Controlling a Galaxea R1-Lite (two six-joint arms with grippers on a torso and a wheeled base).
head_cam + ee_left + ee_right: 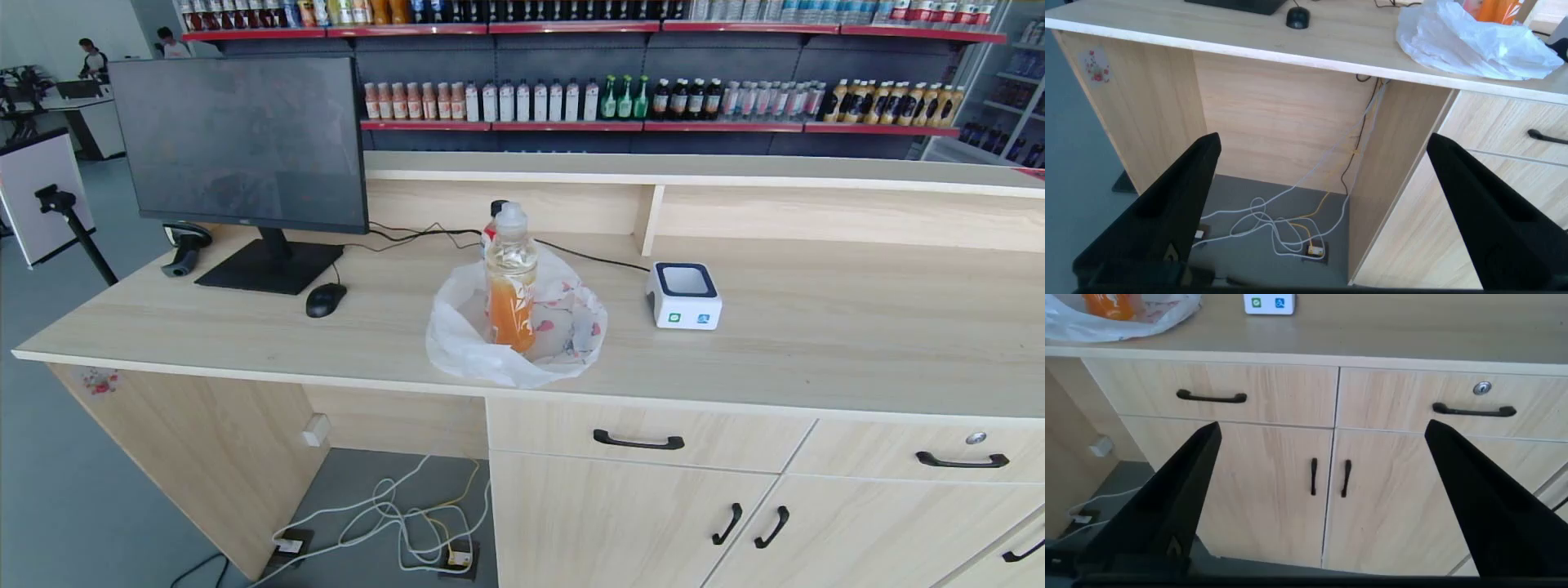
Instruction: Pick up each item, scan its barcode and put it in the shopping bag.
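1 orange bottle [511, 294] upright inside shopping bag [457, 331] on counter [816, 343], left gripper [1323, 224] and right gripper [1323, 510] both released, jaws spread wide, empty, low before the counter front, well apart from bag

I am in a shop, at its checkout. Beyond the wooden tabletop [816, 327] before me run long red-edged shelves [653, 126] packed with rows of drink bottles [555, 100] (orange, green, dark and clear ones). On the tabletop stand a monitor [241, 139], a mouse [326, 300], a handheld scanner [184, 249] beside the monitor's foot and a small white scanner box [684, 296]. A plastic shopping bag [465, 335] sits between mouse and box. Drawers [637, 433] lie underneath.
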